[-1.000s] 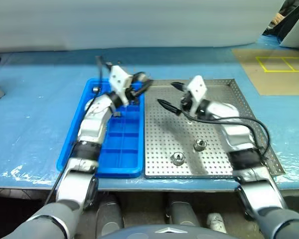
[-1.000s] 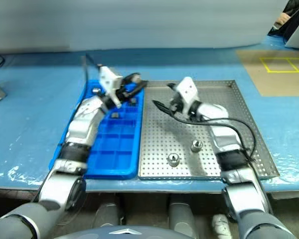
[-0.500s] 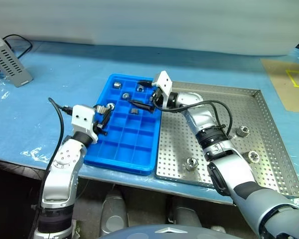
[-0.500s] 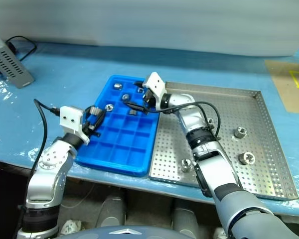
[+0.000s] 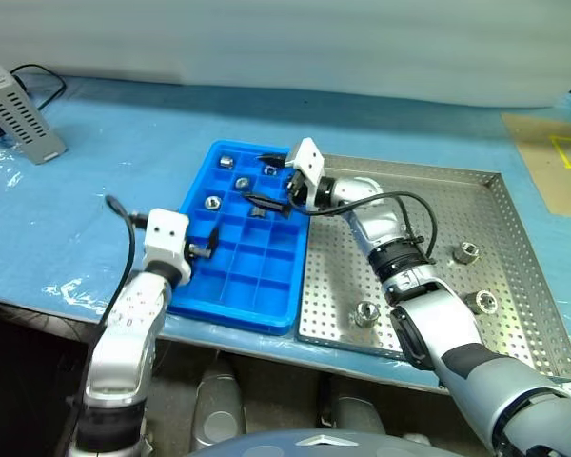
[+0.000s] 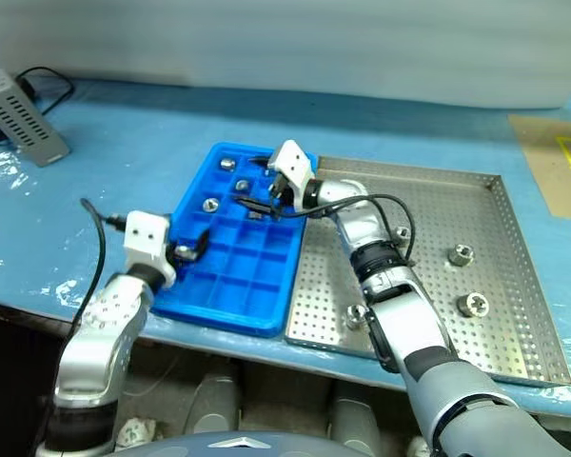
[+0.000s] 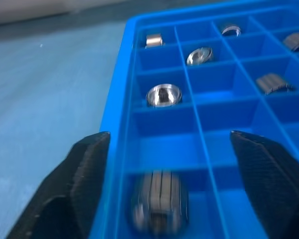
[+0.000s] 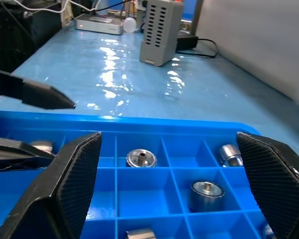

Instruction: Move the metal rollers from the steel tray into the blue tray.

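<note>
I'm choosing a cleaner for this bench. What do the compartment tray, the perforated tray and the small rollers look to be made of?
The blue tray looks like moulded plastic: uniform bright colour, smooth, slightly glossy divider walls. The steel tray appears to be sheet metal: dull silver, punched holes, folded low rim. The metal rollers seem to be bare machined metal, judging by bright silver reflections; the alloy can't be told.

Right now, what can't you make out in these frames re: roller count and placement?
- Blue tray, head views: the right gripper and its arm cover some far cells, so the count there is unsure.
- Left wrist view: the nearest roller is blurred; lying still or falling, can't tell.
- Steel tray: the right arm hides part of the floor; four rollers visible.
</note>
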Controlling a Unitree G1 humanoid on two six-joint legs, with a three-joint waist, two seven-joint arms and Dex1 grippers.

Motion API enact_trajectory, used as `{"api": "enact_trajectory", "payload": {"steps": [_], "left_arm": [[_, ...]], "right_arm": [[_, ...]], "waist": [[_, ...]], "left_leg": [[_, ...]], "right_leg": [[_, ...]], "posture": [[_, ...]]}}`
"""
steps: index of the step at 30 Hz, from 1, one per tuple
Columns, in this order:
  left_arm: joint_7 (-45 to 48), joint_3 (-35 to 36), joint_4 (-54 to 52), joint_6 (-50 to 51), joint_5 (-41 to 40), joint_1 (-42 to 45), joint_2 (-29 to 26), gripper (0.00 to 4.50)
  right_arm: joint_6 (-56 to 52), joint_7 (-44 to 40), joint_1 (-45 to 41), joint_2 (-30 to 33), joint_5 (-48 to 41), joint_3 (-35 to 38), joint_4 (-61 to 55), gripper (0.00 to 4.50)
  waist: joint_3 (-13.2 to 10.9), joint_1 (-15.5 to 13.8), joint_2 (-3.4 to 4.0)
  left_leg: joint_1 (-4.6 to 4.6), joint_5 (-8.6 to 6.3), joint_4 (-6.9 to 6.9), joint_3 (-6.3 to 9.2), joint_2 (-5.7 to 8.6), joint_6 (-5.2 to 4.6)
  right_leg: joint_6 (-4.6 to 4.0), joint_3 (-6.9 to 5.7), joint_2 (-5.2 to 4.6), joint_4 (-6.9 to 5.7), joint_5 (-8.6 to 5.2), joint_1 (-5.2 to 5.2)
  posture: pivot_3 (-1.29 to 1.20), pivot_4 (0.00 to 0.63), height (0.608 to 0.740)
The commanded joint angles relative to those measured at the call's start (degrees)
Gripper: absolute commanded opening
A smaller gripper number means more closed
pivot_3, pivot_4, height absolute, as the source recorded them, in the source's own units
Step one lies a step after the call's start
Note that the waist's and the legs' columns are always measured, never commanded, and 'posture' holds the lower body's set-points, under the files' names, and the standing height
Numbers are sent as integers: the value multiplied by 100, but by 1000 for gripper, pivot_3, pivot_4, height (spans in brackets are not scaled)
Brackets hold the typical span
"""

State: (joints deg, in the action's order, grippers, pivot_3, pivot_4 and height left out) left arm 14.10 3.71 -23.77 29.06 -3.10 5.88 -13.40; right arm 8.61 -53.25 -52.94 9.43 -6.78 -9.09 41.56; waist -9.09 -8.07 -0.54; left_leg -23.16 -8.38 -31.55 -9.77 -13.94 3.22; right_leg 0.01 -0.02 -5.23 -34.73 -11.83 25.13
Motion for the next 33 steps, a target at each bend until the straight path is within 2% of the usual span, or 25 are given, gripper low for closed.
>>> {"api": "enact_trajectory", "payload": {"steps": [1,6,10,14,18,23,27,31,33], "left_arm": [[504,-33,636,-428,-443,886,1,4230],[1845,-680,2508,-1444,-564,2473,-6,4230],[3025,-1127,4167,-2205,-729,3765,483,4230],[4621,-1560,5018,-2107,-1032,4358,809,4230],[5893,-2474,5228,-1882,-700,4397,672,4230],[6771,-3313,4999,-1701,-301,4159,260,4230],[6796,-3563,4979,-1883,26,4071,115,4230],[6839,-3853,4862,-2219,334,3827,15,4230],[6555,-3889,4954,-2623,513,3717,109,4230]], "right_arm": [[-219,199,266,337,-118,323,-759,4500],[-1045,669,980,980,-391,928,-2003,4500],[-1754,1058,1710,1617,-539,1511,-3094,4500],[-2224,1388,2396,2118,-540,1903,-3887,4500],[-2671,1590,3099,2488,-616,2269,-4649,4500],[-3168,1815,3783,2670,-715,2613,-5421,4500],[-3408,1887,3985,2719,-870,2746,-5714,4500],[-3562,2013,3855,2707,-1017,2779,-5786,4500],[-3532,2041,3794,2728,-968,2678,-5731,4500]], "waist": [[0,-14,0],[1,88,0],[1,264,-1],[2,520,0],[5,819,6],[5,1064,6],[4,1117,5],[4,1199,5],[4,1220,5]], "left_leg": [[1,1,-3,-1,4,1],[-2,10,-22,-4,17,11],[-5,8,-37,-7,20,7],[4,2,-38,-19,24,-1],[42,-2,-20,-40,20,-5],[79,-13,-15,-65,22,-23],[91,-21,-35,-95,29,-36],[89,-37,-61,-113,30,-60],[91,-41,-61,-121,28,-65]], "right_leg": [[0,2,0,-2,0,-2],[5,16,-2,0,4,-7],[19,26,-2,0,13,-9],[25,44,-2,4,16,-12],[25,86,11,4,15,-11],[29,139,18,5,14,-19],[77,161,17,6,-5,-20],[78,172,13,14,-5,-29],[77,174,12,17,-5,-28]], "posture": [[74,150,740],[-110,150,740],[-237,150,740],[-343,150,740],[-428,150,740],[-485,150,740],[-494,150,740],[-492,150,740],[-485,150,740]]}}
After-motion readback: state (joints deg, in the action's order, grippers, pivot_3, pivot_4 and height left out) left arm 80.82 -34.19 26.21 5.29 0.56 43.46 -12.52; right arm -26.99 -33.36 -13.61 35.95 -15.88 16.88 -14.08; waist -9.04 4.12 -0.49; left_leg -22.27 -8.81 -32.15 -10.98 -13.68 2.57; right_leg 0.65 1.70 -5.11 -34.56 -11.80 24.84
